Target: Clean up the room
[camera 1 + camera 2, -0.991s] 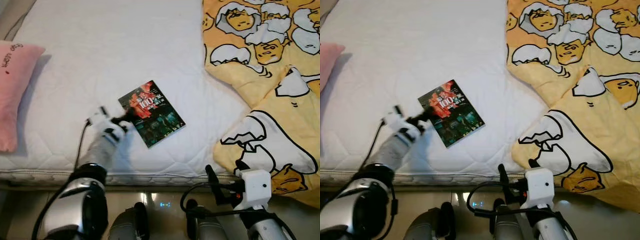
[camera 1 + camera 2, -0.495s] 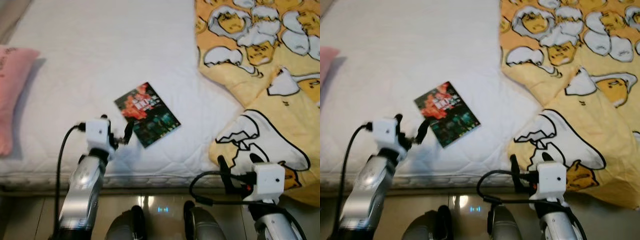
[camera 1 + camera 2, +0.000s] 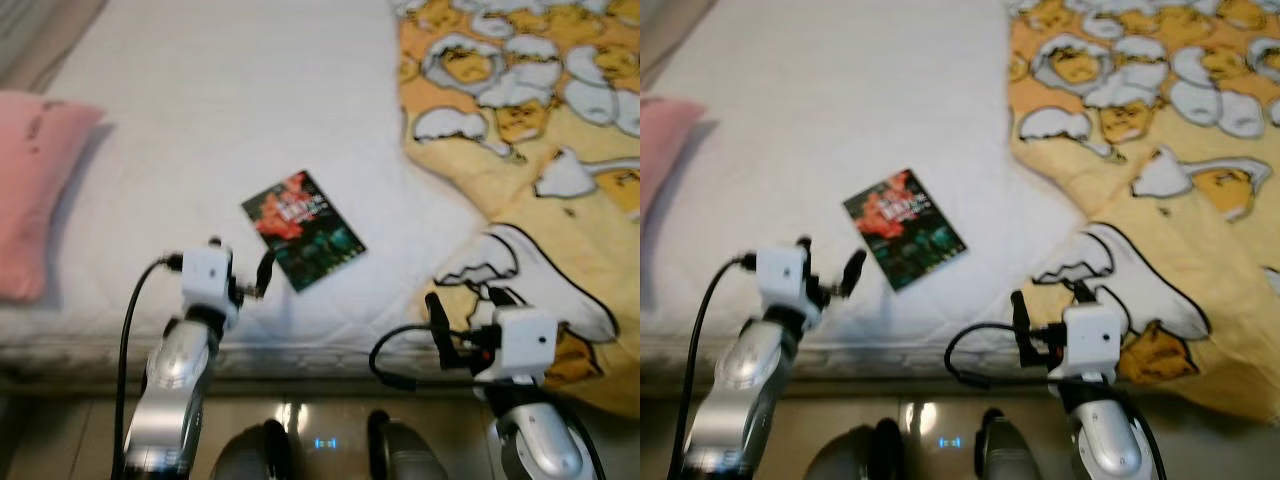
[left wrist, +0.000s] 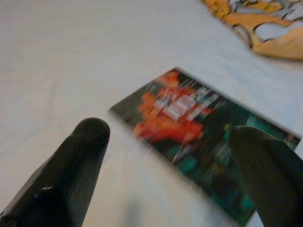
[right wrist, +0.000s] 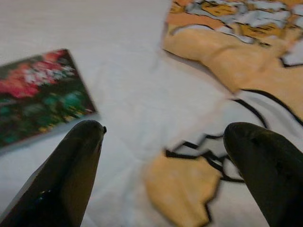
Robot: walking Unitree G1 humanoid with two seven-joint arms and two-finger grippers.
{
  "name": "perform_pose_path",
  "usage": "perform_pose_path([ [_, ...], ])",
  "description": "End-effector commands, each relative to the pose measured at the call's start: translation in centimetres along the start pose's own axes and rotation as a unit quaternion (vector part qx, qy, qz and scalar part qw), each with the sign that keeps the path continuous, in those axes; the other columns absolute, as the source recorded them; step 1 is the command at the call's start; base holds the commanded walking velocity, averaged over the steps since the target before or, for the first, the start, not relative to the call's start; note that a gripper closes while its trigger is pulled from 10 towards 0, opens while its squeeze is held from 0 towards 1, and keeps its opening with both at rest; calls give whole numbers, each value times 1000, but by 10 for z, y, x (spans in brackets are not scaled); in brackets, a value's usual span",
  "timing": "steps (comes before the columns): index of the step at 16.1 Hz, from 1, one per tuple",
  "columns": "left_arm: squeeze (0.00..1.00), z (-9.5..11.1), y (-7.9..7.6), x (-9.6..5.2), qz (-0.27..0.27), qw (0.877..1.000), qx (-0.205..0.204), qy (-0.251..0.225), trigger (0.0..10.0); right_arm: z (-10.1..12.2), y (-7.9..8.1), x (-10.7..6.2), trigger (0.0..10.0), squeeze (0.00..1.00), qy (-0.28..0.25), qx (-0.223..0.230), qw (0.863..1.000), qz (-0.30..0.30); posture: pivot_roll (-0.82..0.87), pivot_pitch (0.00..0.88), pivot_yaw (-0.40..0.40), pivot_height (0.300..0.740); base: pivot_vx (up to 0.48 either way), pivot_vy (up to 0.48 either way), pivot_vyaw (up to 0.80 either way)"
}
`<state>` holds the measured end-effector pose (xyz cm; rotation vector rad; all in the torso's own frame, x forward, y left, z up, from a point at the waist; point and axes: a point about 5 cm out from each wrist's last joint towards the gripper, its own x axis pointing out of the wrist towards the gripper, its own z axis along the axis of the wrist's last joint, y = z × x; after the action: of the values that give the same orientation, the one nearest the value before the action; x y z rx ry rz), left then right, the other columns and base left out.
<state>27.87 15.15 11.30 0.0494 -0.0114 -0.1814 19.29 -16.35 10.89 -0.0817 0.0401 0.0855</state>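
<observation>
A book (image 3: 302,230) with a red and green cover lies flat on the white mattress (image 3: 230,110), near its front edge. My left gripper (image 3: 262,275) is open just in front of the book's near left corner, not touching it. In the left wrist view the book (image 4: 199,137) lies between and beyond the two spread fingers (image 4: 75,161). My right gripper (image 3: 433,312) is open and empty, low by the mattress edge beside the yellow blanket (image 3: 530,150). The right wrist view shows the book (image 5: 40,94) to one side and the blanket (image 5: 227,61) ahead.
A pink pillow (image 3: 35,190) lies on the mattress at the left. The yellow blanket with egg cartoon prints covers the right part of the bed and hangs over its front edge. Shiny floor (image 3: 320,440) shows below the bed edge.
My left gripper has pulled back from the book's corner toward the mattress edge. The camera has shifted and the picture is slightly blurred. The book lies where it did.
</observation>
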Motion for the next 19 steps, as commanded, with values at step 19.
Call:
perform_pose_path([
  [19,0,-46,-5,45,42,969,-196,146,10000,-14,-4,-1,10000,0,20,-5,1000,-2,-156,201,21,732,0,100,-409],
])
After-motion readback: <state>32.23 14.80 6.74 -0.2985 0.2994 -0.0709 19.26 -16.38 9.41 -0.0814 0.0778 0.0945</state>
